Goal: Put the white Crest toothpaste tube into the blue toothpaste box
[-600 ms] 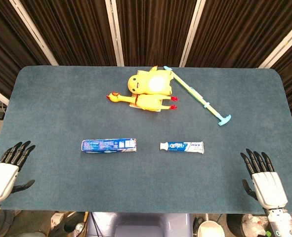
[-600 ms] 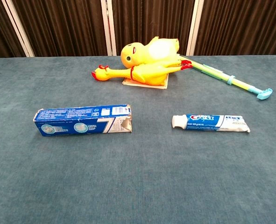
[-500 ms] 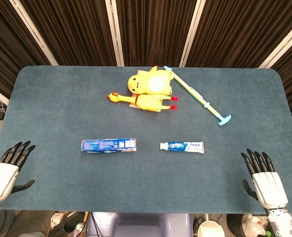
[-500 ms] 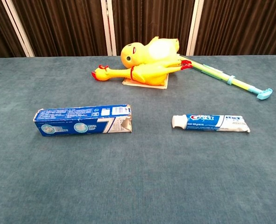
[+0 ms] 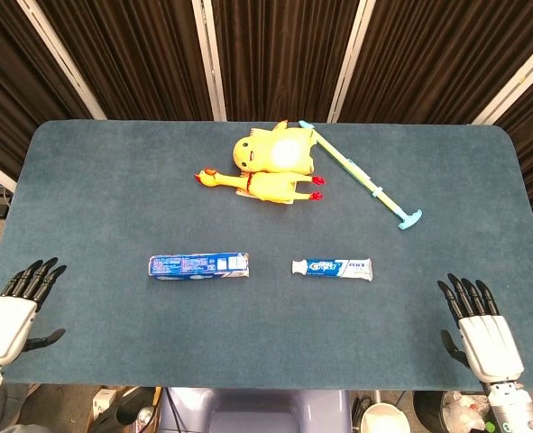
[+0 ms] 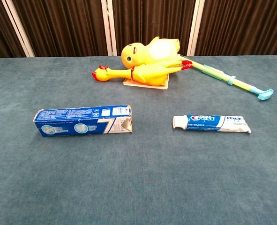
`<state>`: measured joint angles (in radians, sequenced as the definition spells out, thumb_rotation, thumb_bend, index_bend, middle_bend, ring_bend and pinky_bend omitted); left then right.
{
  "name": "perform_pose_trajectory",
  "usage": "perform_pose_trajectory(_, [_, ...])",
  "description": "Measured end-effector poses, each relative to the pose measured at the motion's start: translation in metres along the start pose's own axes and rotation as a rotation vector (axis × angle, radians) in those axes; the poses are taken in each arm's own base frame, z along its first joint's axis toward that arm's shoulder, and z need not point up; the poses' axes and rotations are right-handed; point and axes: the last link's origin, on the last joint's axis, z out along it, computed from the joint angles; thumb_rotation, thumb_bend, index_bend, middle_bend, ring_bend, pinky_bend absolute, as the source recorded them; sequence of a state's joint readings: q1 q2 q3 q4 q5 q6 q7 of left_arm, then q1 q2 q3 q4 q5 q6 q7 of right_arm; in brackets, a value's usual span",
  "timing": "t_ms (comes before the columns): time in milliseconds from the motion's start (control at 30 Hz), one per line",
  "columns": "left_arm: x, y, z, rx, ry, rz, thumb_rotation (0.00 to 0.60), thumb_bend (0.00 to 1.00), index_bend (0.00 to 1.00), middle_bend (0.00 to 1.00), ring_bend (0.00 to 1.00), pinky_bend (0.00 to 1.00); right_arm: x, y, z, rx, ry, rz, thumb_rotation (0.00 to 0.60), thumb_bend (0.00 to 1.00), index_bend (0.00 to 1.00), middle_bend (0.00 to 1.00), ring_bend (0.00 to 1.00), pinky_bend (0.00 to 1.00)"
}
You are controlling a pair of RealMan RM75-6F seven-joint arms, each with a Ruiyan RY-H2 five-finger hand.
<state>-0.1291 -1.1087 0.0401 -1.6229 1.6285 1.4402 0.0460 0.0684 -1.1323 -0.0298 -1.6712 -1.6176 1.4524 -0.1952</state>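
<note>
Both hands, left hand and right hand, wait spread and empty at the counter's lower corners, while mid-frame the toothpaste tube looks light, squashy — best pinched mid-body — right of the blue box.

A robot test lab, by the look: a counter covered in blue-green felt, backed by dark pleated curtains with white frame bars.

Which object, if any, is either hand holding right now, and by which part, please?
Nothing is held. The left hand and right hand are both open at the table's near corners, apart from the toothpaste tube and the blue box.
</note>
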Motion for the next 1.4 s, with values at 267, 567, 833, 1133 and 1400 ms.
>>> perform_pose_trajectory(267, [0.002, 0.022, 0.039, -0.035, -0.011, 0.024, 0.600, 0.04, 0.02, 0.02, 0.02, 0.12, 0.000, -0.001, 0.000, 0.005, -0.008, 0.024, 0.600, 0.41, 0.00, 0.00, 0.00, 0.00])
perform_pose_trajectory(567, [-0.012, 0.079, 0.115, -0.095, -0.085, 0.047, 0.600, 0.07, 0.02, 0.06, 0.08, 0.17, 0.000, -0.001, 0.001, 0.003, -0.016, 0.047, 0.600, 0.41, 0.00, 0.00, 0.00, 0.00])
perform_pose_trajectory(833, [-0.041, 0.135, 0.159, -0.096, -0.179, 0.062, 0.600, 0.13, 0.06, 0.17, 0.20, 0.29, 0.002, 0.002, 0.002, 0.000, -0.012, 0.067, 0.600, 0.41, 0.00, 0.00, 0.00, 0.00])
perform_pose_trajectory(1133, [-0.066, 0.173, 0.183, -0.069, -0.236, 0.067, 0.600, 0.16, 0.10, 0.21, 0.22, 0.32, 0.003, 0.001, 0.002, 0.005, -0.010, 0.085, 0.600, 0.41, 0.00, 0.00, 0.00, 0.00])
perform_pose_trajectory(1400, [-0.077, 0.190, 0.188, -0.076, -0.232, 0.074, 0.600, 0.22, 0.18, 0.35, 0.34, 0.40, 0.004, 0.002, 0.003, 0.004, -0.007, 0.086, 0.600, 0.41, 0.00, 0.00, 0.00, 0.00])
